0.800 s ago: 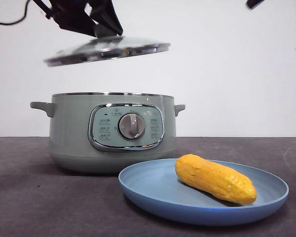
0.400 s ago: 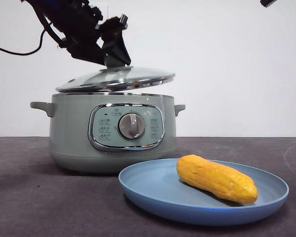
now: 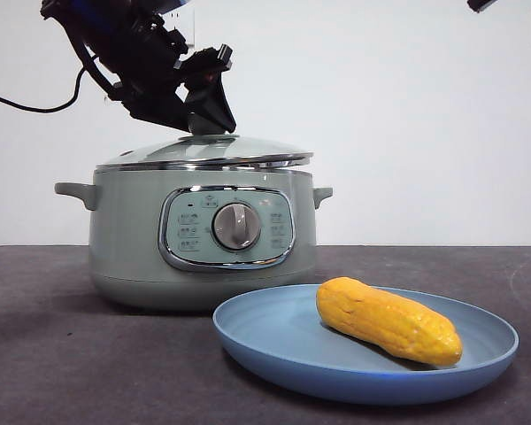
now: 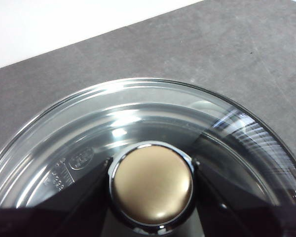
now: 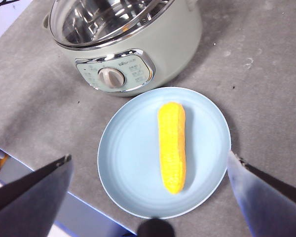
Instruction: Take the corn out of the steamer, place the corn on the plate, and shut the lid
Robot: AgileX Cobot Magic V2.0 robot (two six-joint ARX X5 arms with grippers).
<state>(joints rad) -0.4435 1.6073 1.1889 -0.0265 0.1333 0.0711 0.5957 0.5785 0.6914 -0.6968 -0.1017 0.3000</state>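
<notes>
The left gripper is reaching down from the upper left of the front view and clamping its jaws on either side of the round knob of the lid; in the left wrist view the two dark jaws are pressing against the knob's chrome collar, closed as far as the knob allows. The lid is sitting on the rim of the steamer, slightly tilted, with its right edge a touch higher than its left. The right gripper is hovering high above the table with its jaws spread wide and gripping nothing, looking down on the plate. The corn is lying on its side in the plate, which is resting just in front of the steamer and to its right, near the silver dial. Everything is standing on a dark grey table, and a plain white wall is filling the background.
</notes>
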